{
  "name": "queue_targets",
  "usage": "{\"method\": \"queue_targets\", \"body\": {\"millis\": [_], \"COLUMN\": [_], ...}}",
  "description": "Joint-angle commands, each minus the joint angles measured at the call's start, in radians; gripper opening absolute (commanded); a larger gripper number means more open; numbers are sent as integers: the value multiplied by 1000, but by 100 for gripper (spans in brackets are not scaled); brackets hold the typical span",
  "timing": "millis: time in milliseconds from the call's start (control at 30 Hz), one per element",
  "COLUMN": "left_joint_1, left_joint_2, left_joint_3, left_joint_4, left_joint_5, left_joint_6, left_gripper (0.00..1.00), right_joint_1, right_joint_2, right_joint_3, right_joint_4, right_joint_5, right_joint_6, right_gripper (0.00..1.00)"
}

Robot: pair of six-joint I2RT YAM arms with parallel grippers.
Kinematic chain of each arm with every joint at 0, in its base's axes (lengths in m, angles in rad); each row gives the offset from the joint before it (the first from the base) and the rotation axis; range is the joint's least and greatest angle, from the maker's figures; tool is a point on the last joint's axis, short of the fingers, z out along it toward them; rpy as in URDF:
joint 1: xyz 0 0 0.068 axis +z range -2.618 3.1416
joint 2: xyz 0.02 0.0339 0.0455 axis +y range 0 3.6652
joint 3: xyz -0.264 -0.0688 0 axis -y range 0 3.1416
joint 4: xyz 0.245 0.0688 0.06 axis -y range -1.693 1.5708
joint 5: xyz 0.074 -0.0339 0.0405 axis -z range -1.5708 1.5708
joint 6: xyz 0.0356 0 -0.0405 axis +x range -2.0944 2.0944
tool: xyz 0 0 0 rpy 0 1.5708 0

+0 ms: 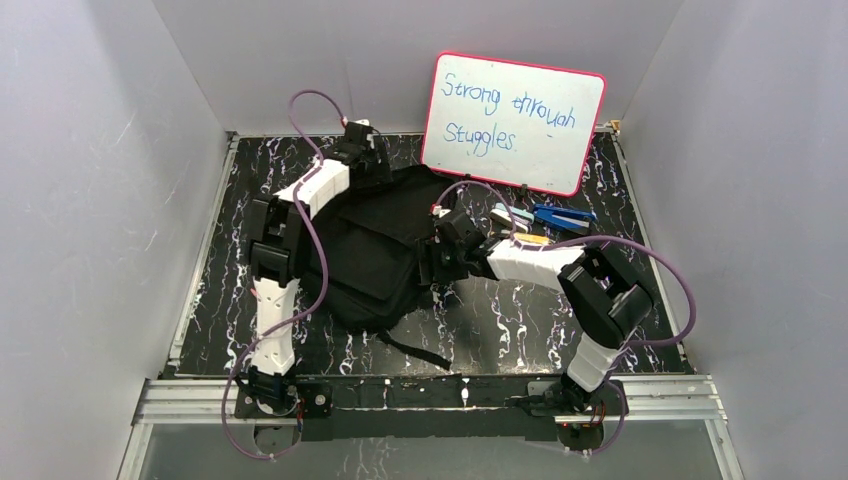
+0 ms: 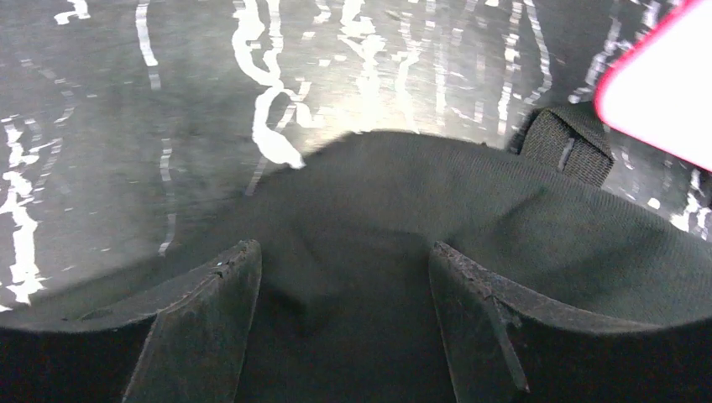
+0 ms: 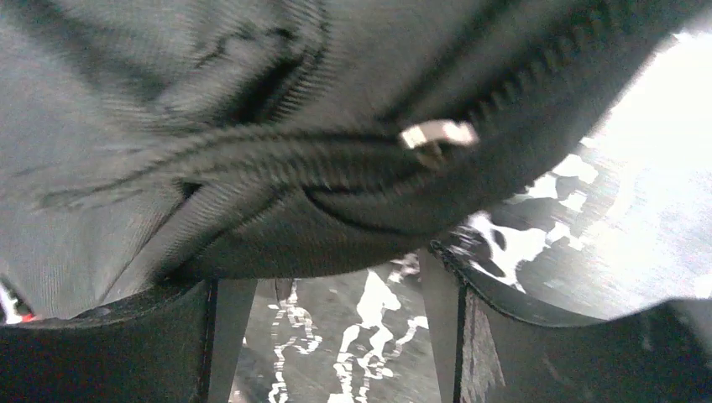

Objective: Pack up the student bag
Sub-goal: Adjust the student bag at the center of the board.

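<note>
Student bag: black, lying in the middle of the table, whiteboard behind it
Left fingers: spread wide, bag fabric bulging between them
Right fingers: parted, empty, right by the zip

You're in a robotics lab test cell: plain grey walls on 3 sides, alu rail up front, marbled tabletop, handwritten whiteboard.
</note>
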Motion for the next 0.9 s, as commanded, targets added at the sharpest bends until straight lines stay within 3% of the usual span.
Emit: {"method": "queue_targets", "body": {"millis": [0, 100, 200, 300, 367, 600, 867], "left_joint_1": [-32, -15, 28, 63, 77, 89, 91], "left_joint_2": [-34, -119, -244, -406, -504, -806, -1073], "left_joint_3": [38, -33, -138, -244, -316, -585, -826], "left_joint_4": [-21, -14, 4, 25, 32, -83, -196], "left_joint_5": [4, -108, -159, -224, -272, -305, -227], "left_joint_6": [55, 58, 17, -21, -30, -149, -348], "left_gripper": [71, 71, 71, 71, 71, 72, 72], "right_joint_1": [11, 11, 7, -25, -87, -282, -344], "right_joint_2": [-18, -110, -221, -278, -294, -233, -17], "right_joint_3": [40, -39, -95, -81, -51, 88, 323], "right_joint_4": [218, 219, 146, 17, -33, -7, 63], "right_joint_5": [-171, -94, 123, 287, 319, 124, -109], "right_joint_6": [-32, -80, -95, -100, -101, -131, -138], "right_gripper": [78, 78, 80, 81, 82, 84, 85]}}
